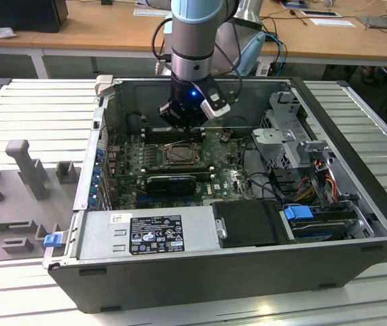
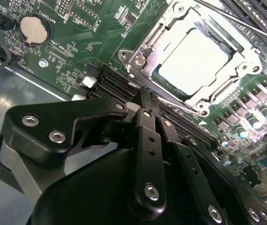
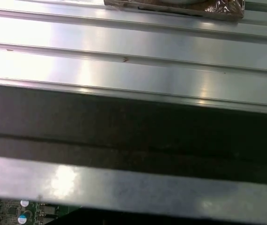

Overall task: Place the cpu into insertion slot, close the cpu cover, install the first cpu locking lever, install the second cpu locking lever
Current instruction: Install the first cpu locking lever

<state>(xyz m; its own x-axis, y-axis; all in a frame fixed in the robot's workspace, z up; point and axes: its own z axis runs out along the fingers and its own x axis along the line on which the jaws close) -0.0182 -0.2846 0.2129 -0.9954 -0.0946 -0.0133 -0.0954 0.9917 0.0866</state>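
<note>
The cpu (image 2: 194,58) lies flat in the insertion slot (image 1: 180,155), its pale metal face showing through the window of the cpu cover (image 2: 145,47). The silvery cover frame lies down over the chip's edges. A thin metal locking lever (image 2: 246,26) runs along the socket's far side; whether it is latched I cannot tell. My gripper (image 2: 145,104) hangs just above the green board (image 2: 96,28) beside the socket, over the black memory slots (image 2: 114,84). Its two black fingers are pressed together with nothing between them. In the exterior view the gripper (image 1: 182,125) is just behind the socket.
The board sits deep in an open computer case (image 1: 356,251) with tall walls all round. A drive cage (image 1: 282,136) and loose cables (image 1: 316,183) crowd the exterior view's right. A coin battery (image 2: 34,29) sits on the board. The case rests on a ribbed metal table (image 3: 124,42).
</note>
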